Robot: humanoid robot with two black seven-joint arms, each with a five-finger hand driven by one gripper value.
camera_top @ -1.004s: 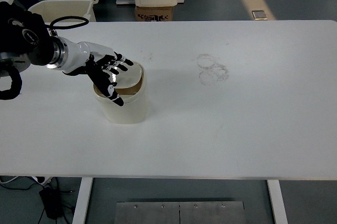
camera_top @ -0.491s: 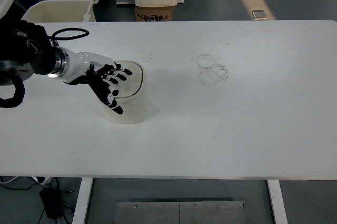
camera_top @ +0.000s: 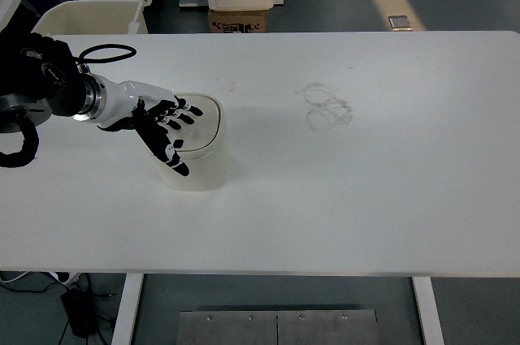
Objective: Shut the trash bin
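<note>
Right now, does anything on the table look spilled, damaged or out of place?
Nothing serious. The trash bin stands upright, its lid down under the left hand. Only faint ring marks stain the table.

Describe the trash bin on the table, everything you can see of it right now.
The trash bin is small, cream-white, plastic-looking and roughly cylindrical, standing upright on the left half of the white table. Its lid lies flat across the top, appearing closed. The left hand rests on the lid's left part with spread fingers, one reaching down the near wall.
</note>
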